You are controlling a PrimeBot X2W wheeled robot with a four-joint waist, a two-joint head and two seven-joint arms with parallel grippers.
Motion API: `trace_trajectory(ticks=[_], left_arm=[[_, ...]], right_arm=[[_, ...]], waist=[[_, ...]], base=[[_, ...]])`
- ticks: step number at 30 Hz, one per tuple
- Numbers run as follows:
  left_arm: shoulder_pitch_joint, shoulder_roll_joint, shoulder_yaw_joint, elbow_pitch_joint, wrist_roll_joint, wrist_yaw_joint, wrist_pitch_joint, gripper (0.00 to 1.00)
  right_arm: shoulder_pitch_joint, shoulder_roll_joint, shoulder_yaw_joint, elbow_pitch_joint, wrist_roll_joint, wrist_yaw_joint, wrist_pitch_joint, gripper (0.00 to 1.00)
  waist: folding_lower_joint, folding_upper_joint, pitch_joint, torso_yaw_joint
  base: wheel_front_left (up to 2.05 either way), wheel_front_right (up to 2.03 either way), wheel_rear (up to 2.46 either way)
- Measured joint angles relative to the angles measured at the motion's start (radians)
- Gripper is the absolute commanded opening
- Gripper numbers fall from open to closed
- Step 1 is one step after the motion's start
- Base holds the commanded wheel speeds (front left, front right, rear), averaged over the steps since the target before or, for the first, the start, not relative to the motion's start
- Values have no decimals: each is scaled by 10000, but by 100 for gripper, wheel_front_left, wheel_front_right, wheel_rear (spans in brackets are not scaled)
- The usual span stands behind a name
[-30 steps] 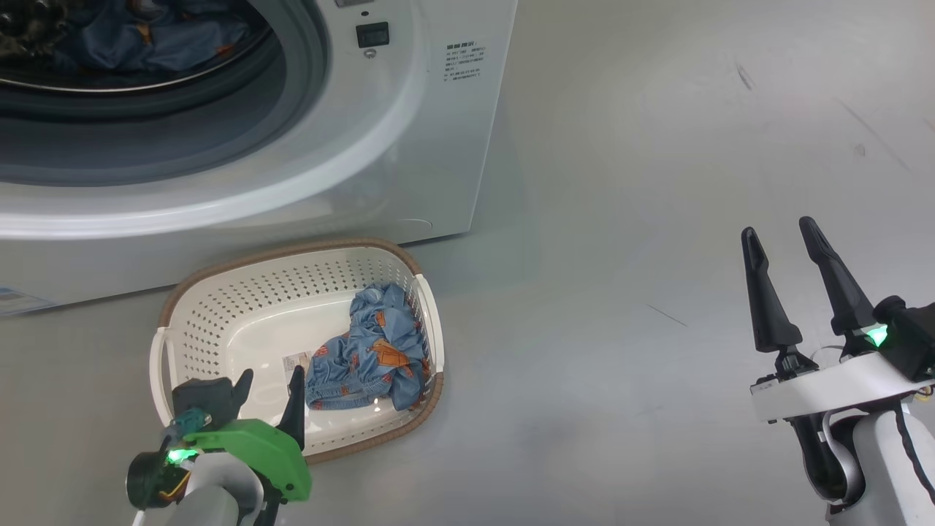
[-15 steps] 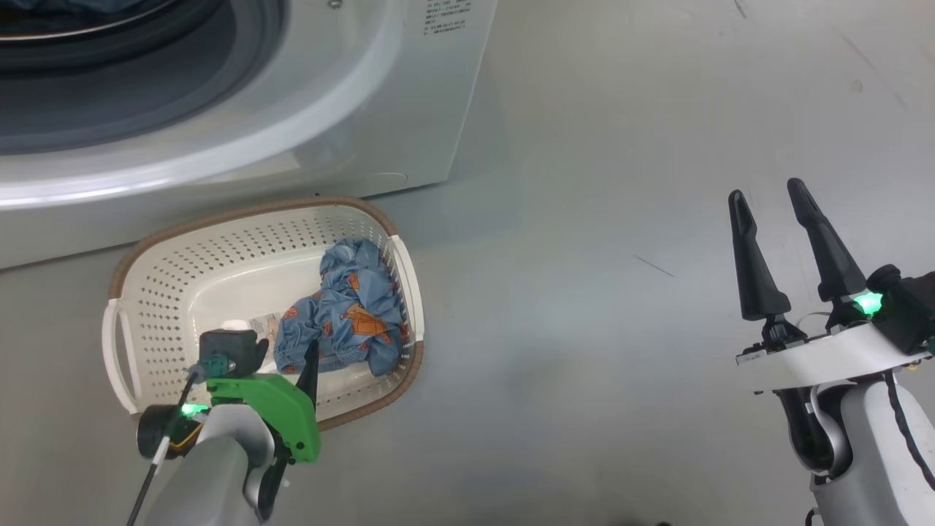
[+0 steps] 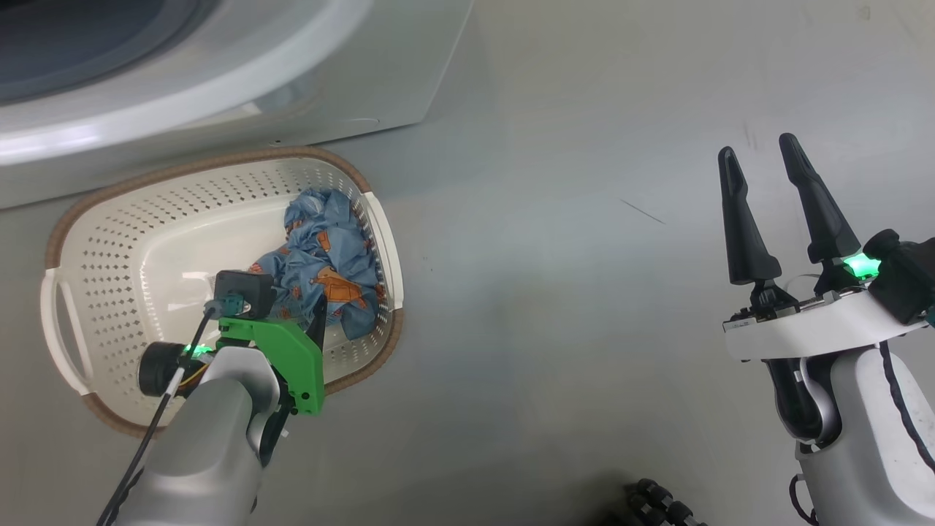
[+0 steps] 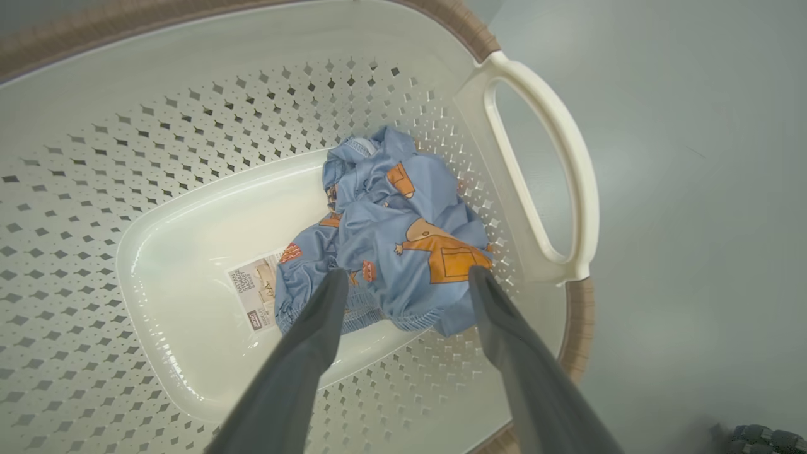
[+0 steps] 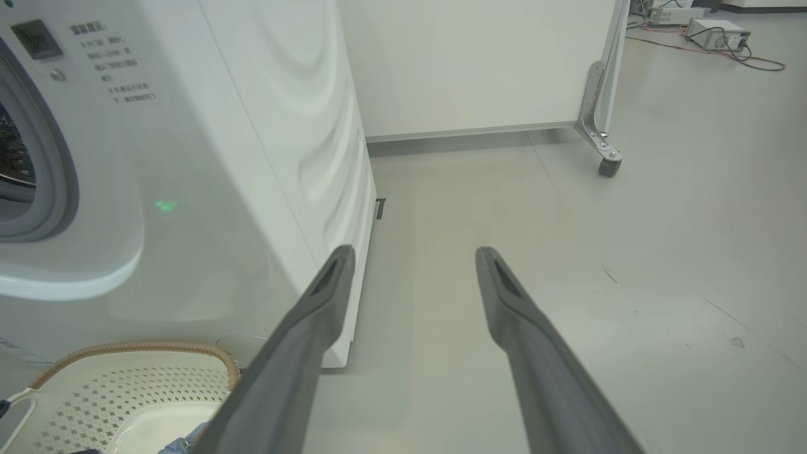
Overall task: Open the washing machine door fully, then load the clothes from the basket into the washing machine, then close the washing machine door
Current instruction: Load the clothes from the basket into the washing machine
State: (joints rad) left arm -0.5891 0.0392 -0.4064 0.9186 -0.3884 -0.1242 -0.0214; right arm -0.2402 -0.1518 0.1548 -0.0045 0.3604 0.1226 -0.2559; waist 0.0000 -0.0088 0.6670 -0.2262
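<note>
The clothes (image 4: 391,239), a crumpled light-blue bundle printed with orange figures, lie just beyond the left gripper's (image 4: 406,274) fingertips, against the end wall of the basket (image 4: 189,126) beside one white handle. The cream, perforated, brown-rimmed basket stands upright beneath that gripper. The white washing machine (image 5: 252,157) stands left of the right gripper (image 5: 413,252), its grey-ringed opening uncovered.

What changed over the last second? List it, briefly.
The head camera tipped down, so the washing machine slid up the picture. The left tool reached further into the basket, its open fingers now over the clothes; nothing gripped. Unchanged: the clothes lie at the basket's right end, the right tool hangs open over the floor.
</note>
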Motion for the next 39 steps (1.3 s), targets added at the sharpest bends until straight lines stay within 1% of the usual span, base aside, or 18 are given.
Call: trace_trajectory(ticks=[12, 19, 33, 34, 35, 37, 39], left_arm=[[-881, 305, -594, 479, -261, 0, 431, 100], [-1350, 332, -936, 554, -476, 0, 468, 100], [-1929, 512, -1588, 888, -1091, 0, 617, 100], [-1945, 510, -1641, 917, -1158, 0, 644, 95], [-1954, 512, -1699, 936, -1231, 0, 644, 55], [-1962, 512, -1783, 959, -1384, 0, 644, 0], [-1964, 512, -1854, 963, -1501, 0, 642, 0]], right_arm=[[-567, 224, 127, -61, 0, 0, 0, 100], [-681, 284, 86, -63, 0, 0, 0, 100], [-1023, 435, 132, -61, 0, 0, 0, 100], [-1023, 433, 94, -61, 0, 0, 0, 100], [-1023, 431, 67, -61, 0, 0, 0, 100], [-1030, 430, 36, -59, 0, 0, 0, 100], [-1062, 424, 12, -59, 0, 0, 0, 100]], waist=[[0, 0, 1032, -265], [0, 0, 1515, -459], [0, 0, 1970, -737], [0, 0, 1976, -741], [1, 0, 1980, -744], [0, 0, 1979, -742], [0, 0, 1969, -734]], base=[[0, 0, 0], [0, 0, 0], [0, 0, 0], [0, 0, 0], [0, 0, 0], [0, 0, 0], [0, 0, 0]])
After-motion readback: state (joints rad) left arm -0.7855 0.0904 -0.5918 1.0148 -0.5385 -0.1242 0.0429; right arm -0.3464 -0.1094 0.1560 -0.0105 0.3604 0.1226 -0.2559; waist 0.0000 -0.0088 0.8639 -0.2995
